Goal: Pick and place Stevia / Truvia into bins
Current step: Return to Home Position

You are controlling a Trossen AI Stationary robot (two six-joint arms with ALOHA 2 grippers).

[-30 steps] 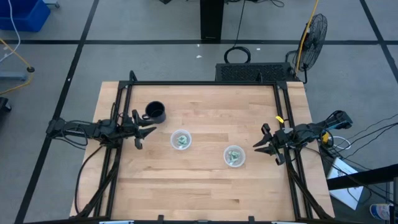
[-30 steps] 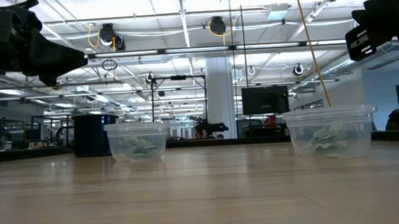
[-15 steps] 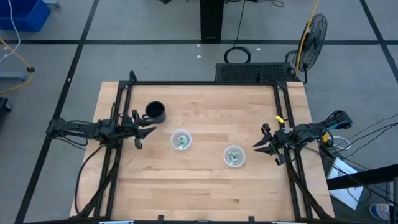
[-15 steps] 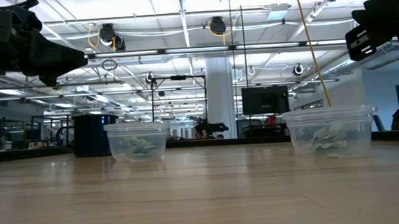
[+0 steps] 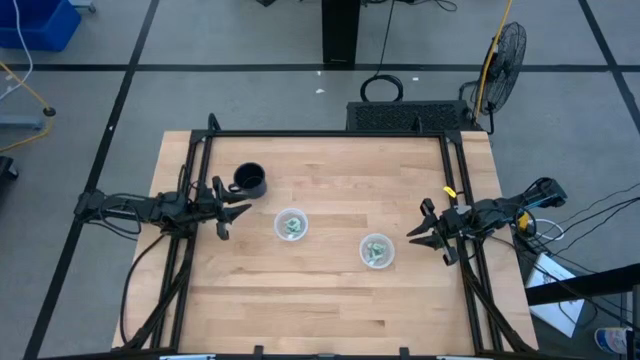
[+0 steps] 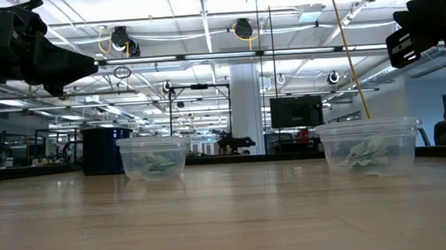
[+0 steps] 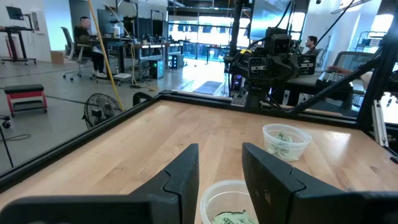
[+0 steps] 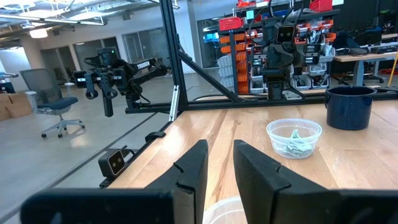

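- The left gripper (image 5: pixel 238 211) is held above the left edge of the table (image 5: pixel 330 310), fingers parted, nothing gripped.
- The right gripper (image 5: pixel 418 238) is held at the right edge, likewise parted and empty.
- Stevia packets (image 5: pixel 291 229) are contained in the left bin (image 5: pixel 291 211) and the right bin (image 5: pixel 377 237), mid-table.

Pale green-and-white packets (image 5: pixel 291 229) in clear, whitish-rimmed cups (image 6: pixel 143 148); black mug (image 5: pixel 250 179); light wood-grain table (image 5: pixel 330 295).

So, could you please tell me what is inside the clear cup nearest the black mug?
Pale green and white packets lie piled on the clear cup's bottom. They overlap, so their number and anything beneath them cannot be made out.
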